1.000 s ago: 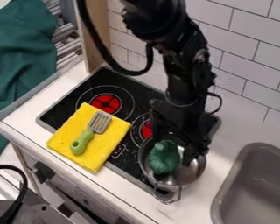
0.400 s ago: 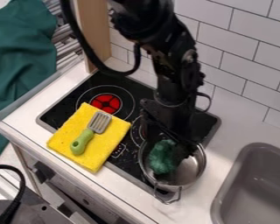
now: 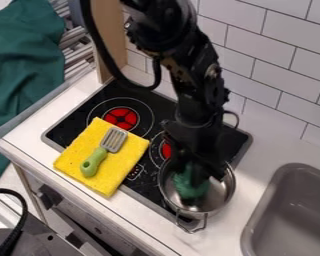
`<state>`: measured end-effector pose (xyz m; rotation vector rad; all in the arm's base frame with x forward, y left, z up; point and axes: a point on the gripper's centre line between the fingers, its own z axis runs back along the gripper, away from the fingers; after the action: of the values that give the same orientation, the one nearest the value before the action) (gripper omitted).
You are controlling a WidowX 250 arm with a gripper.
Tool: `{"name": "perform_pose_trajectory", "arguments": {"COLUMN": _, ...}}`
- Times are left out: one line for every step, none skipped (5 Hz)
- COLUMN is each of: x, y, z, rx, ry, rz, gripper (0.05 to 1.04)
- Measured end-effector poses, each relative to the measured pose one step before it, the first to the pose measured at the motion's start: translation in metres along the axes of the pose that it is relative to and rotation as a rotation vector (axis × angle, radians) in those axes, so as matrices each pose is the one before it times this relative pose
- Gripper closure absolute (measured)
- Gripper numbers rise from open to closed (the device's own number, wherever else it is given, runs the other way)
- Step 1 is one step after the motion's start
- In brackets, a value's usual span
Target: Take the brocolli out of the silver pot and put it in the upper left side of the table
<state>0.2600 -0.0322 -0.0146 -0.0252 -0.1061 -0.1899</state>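
One gripper: black gripper (image 3: 197, 172), down inside the pot (image 3: 221, 194) and right over the broccoli (image 3: 189, 186) – I cannot tell whether it is open, closed or gripping.
Shift: compared with the earlier views, the arm has swung leftward and the gripper now covers more of the broccoli's upper right; the pot sits where it was.
Meaning: likely the grasp stage, with the lift and the carry ahead.
Broccoli: in the pot, toward its left side, partly hidden by the gripper.
Next: a firm hold, judged by whether the broccoli comes up with the gripper, then a straight rise above the rim before any sideways travel.
Pot: silver, upright on the lower right of the stove (image 3: 76, 127), its wire handle (image 3: 193, 228) reaching over the white counter (image 3: 29, 136) in front; a low or slanted pull could drag or tip it.
Broccoli's feel: probably light and a bit slippery, so it may roll against the wall of the pot.
Route: up and left across the stove, past the red burner (image 3: 121, 118).
Cloth: yellow cloth (image 3: 119, 176) on the stove's left part, spatula (image 3: 94, 161) lying on it – both near that route, so stay high.
Upper left: a wooden post (image 3: 110, 42) stands behind the stove there, leaving limited room.
Sink: gray sink (image 3: 293, 212) at right, off the route.
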Motion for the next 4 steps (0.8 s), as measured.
{"name": "perform_pose_trajectory", "arguments": {"x": 0.00426, "y": -0.00024, "z": 0.00019, "rx": 0.0018, "ry": -0.0074, "rz": 0.0018, "gripper": 0.77}}
{"name": "perform_pose_trajectory", "arguments": {"x": -0.00238, "y": 0.00091, "z": 0.00039, "rx": 0.0067, "ry": 0.0023, "rz": -0.0012, "gripper": 0.77}}
{"name": "perform_pose_trajectory", "arguments": {"x": -0.00034, "y": 0.00128, "z": 0.01625, "rx": 0.0275, "ry": -0.0145, "rz": -0.0246, "gripper": 0.773}}
{"name": "perform_pose_trajectory", "arguments": {"x": 0.01416, "y": 0.01015, "z": 0.03832, "rx": 0.059, "ry": -0.0811, "rz": -0.021, "gripper": 0.775}}
